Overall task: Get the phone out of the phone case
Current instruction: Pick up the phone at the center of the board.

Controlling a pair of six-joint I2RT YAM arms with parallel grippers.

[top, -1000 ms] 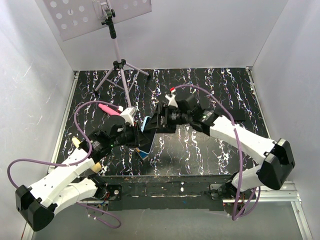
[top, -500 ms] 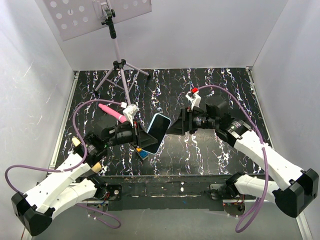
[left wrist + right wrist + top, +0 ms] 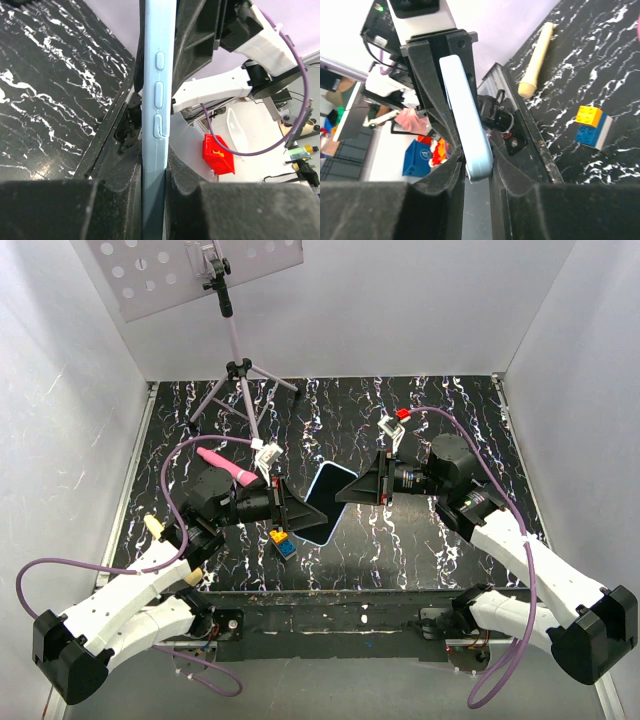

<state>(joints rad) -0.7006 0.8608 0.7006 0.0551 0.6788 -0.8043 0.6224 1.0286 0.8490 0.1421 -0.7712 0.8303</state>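
Note:
The phone case (image 3: 312,527), light blue, hangs above the table between my two grippers. The phone (image 3: 325,502) sits in it, its dark screen facing up. My left gripper (image 3: 287,506) is shut on the case's left end. In the left wrist view the case (image 3: 158,95) stands edge-on with its side buttons showing, pinched between the left gripper's (image 3: 155,167) pads. My right gripper (image 3: 358,488) is shut on the opposite end. In the right wrist view the case's (image 3: 465,115) rounded end sits between the right gripper's (image 3: 477,172) pads.
A yellow-and-blue toy brick (image 3: 282,541) lies on the black marbled table (image 3: 440,420) under the phone, also seen in the right wrist view (image 3: 590,127). A pink object (image 3: 222,461) and a tripod (image 3: 238,375) stand at the back left. A cream stick (image 3: 536,60) lies near the left edge.
The right gripper drew back to the right, then closed on the far end of the case. The left gripper kept its hold and carried the phone slightly right.

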